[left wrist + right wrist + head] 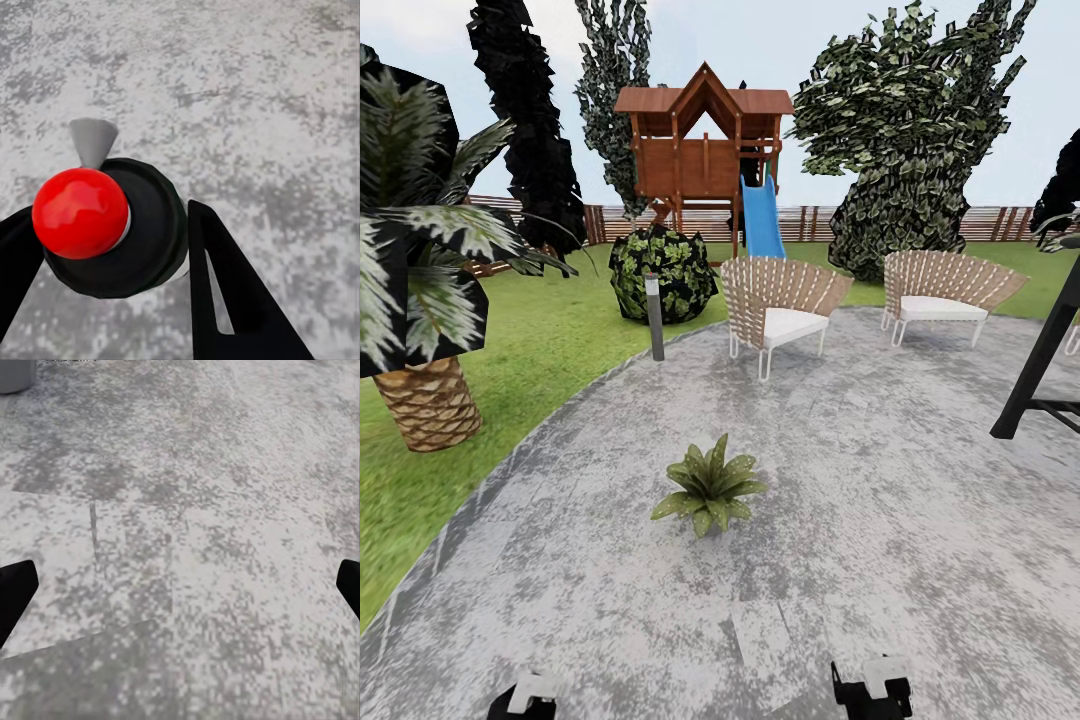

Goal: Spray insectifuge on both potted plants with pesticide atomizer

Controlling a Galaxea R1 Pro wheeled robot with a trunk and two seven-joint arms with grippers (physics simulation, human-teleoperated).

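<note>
From the head camera, one potted plant (709,488), a low rosette of pointed leaves, sits on the mottled grey stone patio (880,520) just ahead, wicker chairs (780,305) beyond. At the left wrist, the left claw (112,247) grips the round dark atomizer (124,229), red glossy cap up, grey nozzle forward; spraying from here may miss. At the right wrist, the right claw (180,592) spreads empty.

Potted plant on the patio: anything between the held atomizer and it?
Nothing visible. In the head view the potted plant sits ahead on bare stone patio; chairs and lamp post stand beyond it. The left gripper holds the pesticide atomizer, nozzle over open paving.
</note>
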